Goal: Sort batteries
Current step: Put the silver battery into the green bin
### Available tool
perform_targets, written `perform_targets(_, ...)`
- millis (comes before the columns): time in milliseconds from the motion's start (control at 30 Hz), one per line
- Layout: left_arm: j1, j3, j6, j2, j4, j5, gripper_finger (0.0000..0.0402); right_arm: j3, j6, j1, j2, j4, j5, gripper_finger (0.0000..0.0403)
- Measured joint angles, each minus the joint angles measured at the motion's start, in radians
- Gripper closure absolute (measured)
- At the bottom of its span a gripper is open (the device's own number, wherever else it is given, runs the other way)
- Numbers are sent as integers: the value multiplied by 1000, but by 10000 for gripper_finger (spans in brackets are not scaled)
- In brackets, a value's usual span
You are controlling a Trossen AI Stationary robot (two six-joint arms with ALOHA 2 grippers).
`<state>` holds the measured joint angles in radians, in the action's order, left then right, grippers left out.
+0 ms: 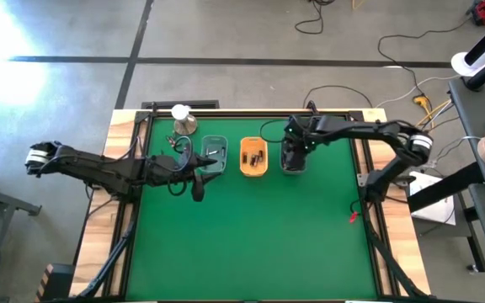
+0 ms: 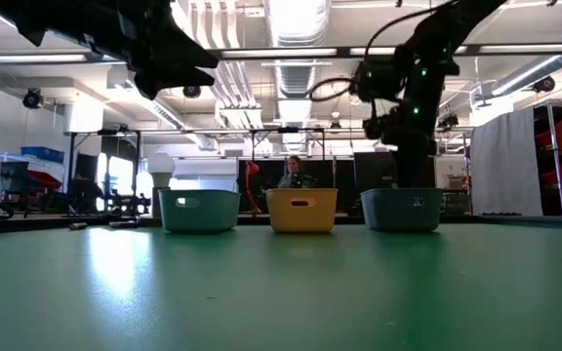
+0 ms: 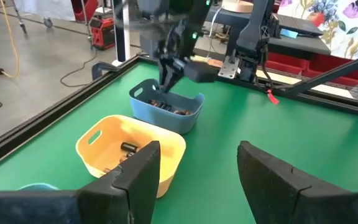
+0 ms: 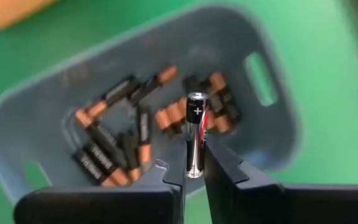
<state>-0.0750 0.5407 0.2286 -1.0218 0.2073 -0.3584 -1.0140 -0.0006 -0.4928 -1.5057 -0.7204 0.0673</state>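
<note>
Right gripper (image 4: 194,167) pinches a black-and-silver battery (image 4: 195,140) upright.

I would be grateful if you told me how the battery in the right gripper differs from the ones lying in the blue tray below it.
The held battery stands upright between the right gripper's fingers, above the tray; the loose batteries lie flat and jumbled on the floor of the blue tray. The held battery looks silvery with a black top marked plus; the loose batteries are black with coppery ends. Both are small cylinders.
</note>
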Motion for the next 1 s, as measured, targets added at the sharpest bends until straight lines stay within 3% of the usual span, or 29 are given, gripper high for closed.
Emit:
perform_targets(333,1,-2,50,9,-54,-12,210,3,-63,-12,-152,19,-82,374)
perform_targets(567,61,-14,135,18,-114,-16,210,2,-53,-16,-170,22,-94,364)
perform_targets(767,199,-14,291,48,-306,-14,210,3,-40,-13,-126,12,-94,324)
perform_targets(1000,403,-14,479,38,-678,-37,207,2,2,48,31,15,-31,252)
